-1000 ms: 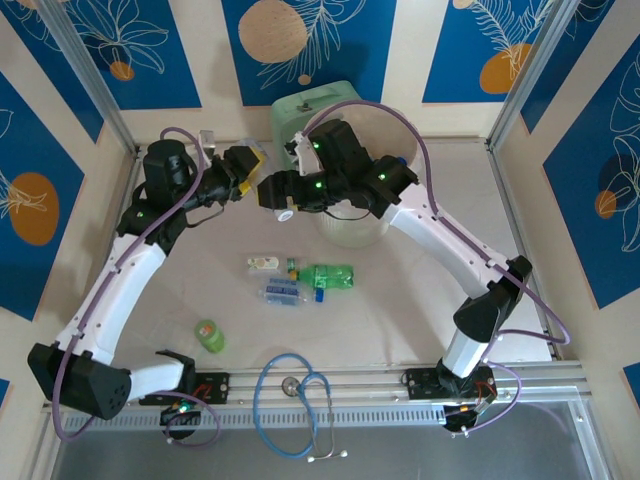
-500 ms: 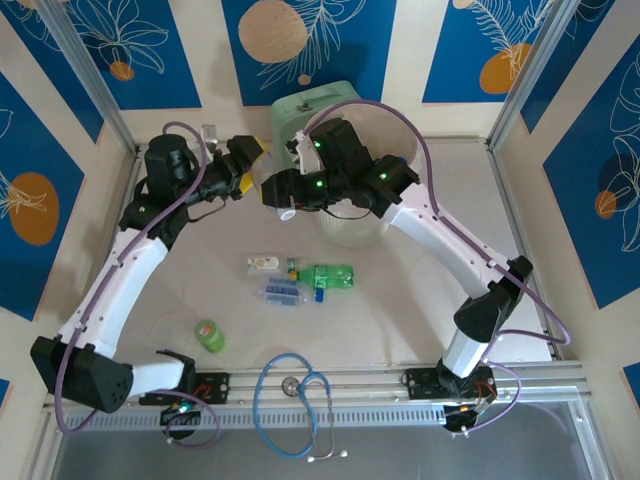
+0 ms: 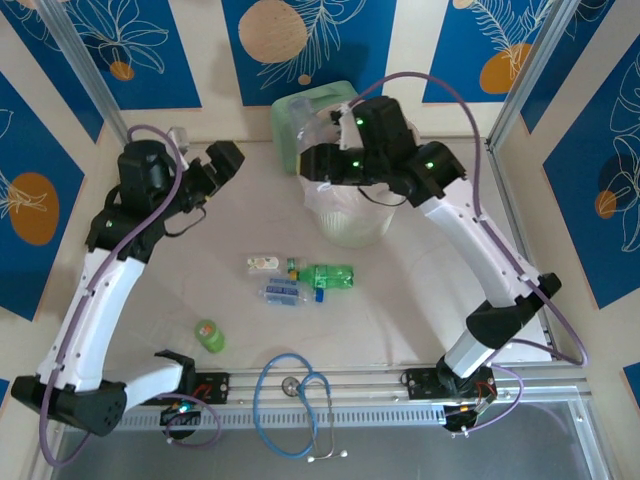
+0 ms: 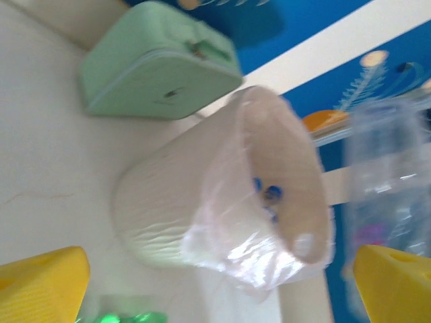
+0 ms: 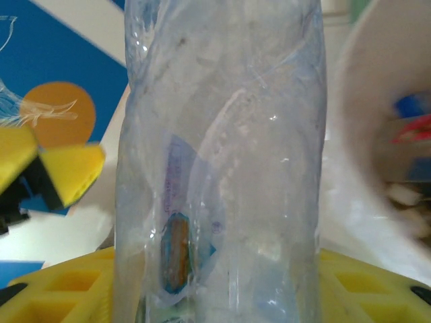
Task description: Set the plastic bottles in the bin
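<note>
A clear plastic bottle (image 5: 222,161) with a blue label stands between my right gripper's (image 5: 222,286) yellow fingers (image 5: 60,289), which are shut on it. In the top view the right gripper (image 3: 312,165) hangs at the left rim of the bin (image 3: 352,222), a pale ribbed basket lined with a bag. Blue-capped bottles (image 4: 269,195) lie inside the bin (image 4: 175,208). My left gripper (image 3: 225,158) is open to the left of the bin, its yellow fingertips (image 4: 40,282) wide apart and holding nothing. A green bottle (image 3: 328,275), a clear bottle (image 3: 283,291), a small white-labelled bottle (image 3: 263,263) and another green bottle (image 3: 209,335) lie on the table.
A mint-green box (image 3: 305,105) with a handle stands right behind the bin. A blue stethoscope (image 3: 295,395) lies at the near edge between the arm bases. Wall panels and metal posts close in the table on three sides.
The left gripper opened, let go of the clear bottle and drew back to the left. The right gripper closed on that bottle and carried it right to the bin's rim.
</note>
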{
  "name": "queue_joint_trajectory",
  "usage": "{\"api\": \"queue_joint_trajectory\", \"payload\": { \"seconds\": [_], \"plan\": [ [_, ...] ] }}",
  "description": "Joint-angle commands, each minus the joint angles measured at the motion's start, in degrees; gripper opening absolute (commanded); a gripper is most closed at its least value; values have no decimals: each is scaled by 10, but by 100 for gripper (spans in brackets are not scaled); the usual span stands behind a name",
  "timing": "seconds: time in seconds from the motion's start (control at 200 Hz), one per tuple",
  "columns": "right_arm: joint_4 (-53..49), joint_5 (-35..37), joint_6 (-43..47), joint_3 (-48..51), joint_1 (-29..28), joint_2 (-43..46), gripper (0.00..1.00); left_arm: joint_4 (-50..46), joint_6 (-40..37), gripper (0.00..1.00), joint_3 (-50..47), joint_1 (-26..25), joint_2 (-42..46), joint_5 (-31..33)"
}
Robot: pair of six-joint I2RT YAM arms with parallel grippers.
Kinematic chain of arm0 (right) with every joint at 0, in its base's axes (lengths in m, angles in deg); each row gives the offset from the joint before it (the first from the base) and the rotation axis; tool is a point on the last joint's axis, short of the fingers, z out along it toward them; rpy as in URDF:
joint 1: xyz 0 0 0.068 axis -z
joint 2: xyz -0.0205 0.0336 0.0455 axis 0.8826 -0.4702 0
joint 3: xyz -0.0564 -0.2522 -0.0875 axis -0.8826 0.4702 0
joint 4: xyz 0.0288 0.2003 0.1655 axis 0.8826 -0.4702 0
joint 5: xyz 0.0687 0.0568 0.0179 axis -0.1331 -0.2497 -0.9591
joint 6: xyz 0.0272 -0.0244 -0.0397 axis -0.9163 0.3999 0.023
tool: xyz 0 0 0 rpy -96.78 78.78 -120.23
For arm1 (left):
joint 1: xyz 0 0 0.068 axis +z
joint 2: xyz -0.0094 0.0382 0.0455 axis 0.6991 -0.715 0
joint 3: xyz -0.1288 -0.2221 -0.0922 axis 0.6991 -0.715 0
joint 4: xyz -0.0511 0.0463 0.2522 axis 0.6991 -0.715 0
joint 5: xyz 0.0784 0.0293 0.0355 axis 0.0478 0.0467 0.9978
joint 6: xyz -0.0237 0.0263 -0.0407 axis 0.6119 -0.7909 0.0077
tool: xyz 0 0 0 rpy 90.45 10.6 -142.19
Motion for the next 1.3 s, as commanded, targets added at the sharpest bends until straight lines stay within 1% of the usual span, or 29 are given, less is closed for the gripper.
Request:
{"api": "queue_joint_trajectory", "payload": {
  "seconds": [0.0,0.135,0.22,0.27,0.35,0.395,0.47,0.575,0.705,0.8,0.985,1.196,1.296],
  "plan": [
    [-36,33,41,-23,41,13,53,-62,-14,100,-69,6,13,31],
    [-51,45,67,-39,100,-13,53,-36,42,100,-174,-1,39,21],
    [-61,80,87,-49,114,-37,53,-19,74,99,-229,-9,47,21],
    [-75,113,97,-63,116,-55,57,-5,89,99,-256,-12,52,23],
    [-107,177,102,-92,119,-87,69,10,104,99,-280,-17,56,29],
    [-118,197,102,-103,123,-97,75,13,107,99,-287,-19,52,33],
    [-129,228,98,-110,125,-104,79,16,113,99,-295,-25,45,37],
    [-140,263,88,-111,125,-98,83,36,130,99,-318,-30,41,37],
    [-148,284,75,-94,115,-70,83,52,143,98,-339,-40,33,37],
    [-133,295,73,-59,90,-28,83,54,148,98,-341,-45,29,43],
    [-114,291,46,14,38,58,82,68,161,98,-342,-59,7,57],
    [-68,235,15,120,-11,147,74,81,183,98,-337,-81,-28,78],
    [-53,219,6,157,-30,176,73,78,190,99,-333,-86,-38,90]
  ]
}}
